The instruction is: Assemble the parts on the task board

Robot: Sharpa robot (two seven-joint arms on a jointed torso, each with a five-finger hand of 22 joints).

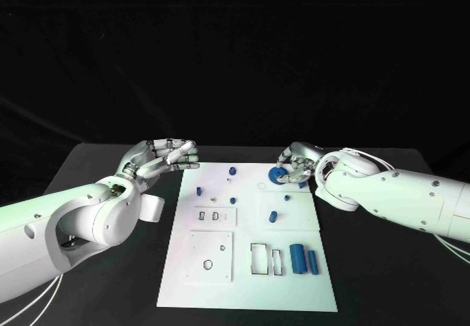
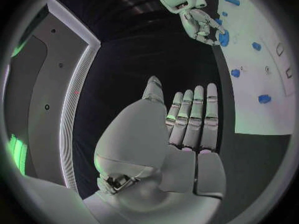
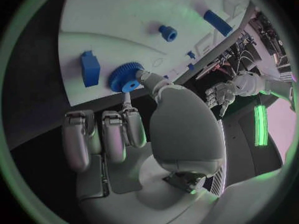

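Blue gear (image 1: 275, 177): pinched by right hand (image 1: 294, 163) at task board (image 1: 245, 285) far edge.
Left hand (image 1: 161, 157): empty, fingers extended, beside board.

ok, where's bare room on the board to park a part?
Bare strip along the task board's near edge, below the rectangular slots and two blue cylinders. Far end is crowded: small blue pieces, and the right hand holding the blue gear.
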